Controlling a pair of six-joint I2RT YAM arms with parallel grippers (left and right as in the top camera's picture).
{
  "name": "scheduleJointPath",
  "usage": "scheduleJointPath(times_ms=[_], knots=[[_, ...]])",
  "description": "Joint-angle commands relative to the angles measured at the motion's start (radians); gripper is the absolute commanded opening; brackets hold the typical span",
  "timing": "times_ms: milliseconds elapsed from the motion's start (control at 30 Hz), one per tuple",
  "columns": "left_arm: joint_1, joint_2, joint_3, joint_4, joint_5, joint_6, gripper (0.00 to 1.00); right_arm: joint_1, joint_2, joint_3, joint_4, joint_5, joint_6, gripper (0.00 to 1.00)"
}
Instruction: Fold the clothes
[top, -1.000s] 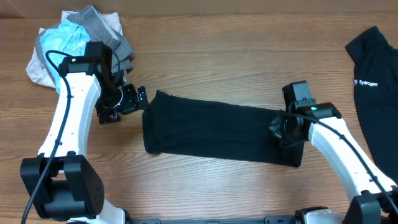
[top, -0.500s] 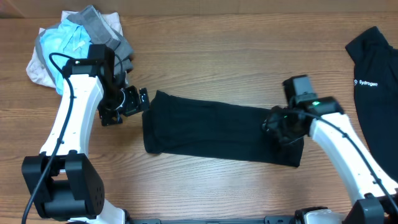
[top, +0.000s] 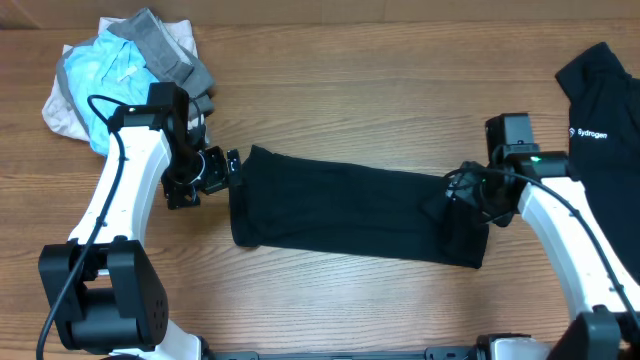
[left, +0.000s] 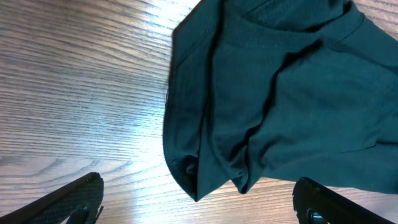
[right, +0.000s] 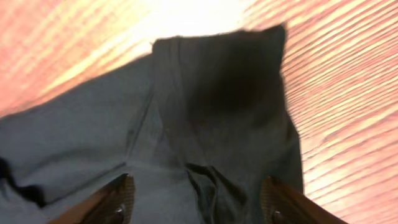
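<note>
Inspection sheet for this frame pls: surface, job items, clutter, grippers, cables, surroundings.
Surface: wooden table, bare wood grain.
Job's things: plain black garment folded into a long strip across the centre.
Clutter: light-blue, grey and beige bundle far left; black garment with white "Sydrogen" lettering at right edge.
Grippers: left gripper open, at the strip's left end, holding nothing; right gripper open over the right end.
Cables: black cable along each arm.
Surroundings: nothing seen.
</note>
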Motion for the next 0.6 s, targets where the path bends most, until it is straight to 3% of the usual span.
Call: scheduleJointPath(times_ms=[0,567], knots=[[-0.006,0.003,-0.016,0.000,0.011,-0.013,1.00,0.005,0.047,-0.018,0.006,-0.003,-0.022,0.68],[-0.006,0.003,-0.063,0.019,0.011,-0.039,1.00,0.055,0.098,-0.031,0.017,-0.007,-0.047,0.59]])
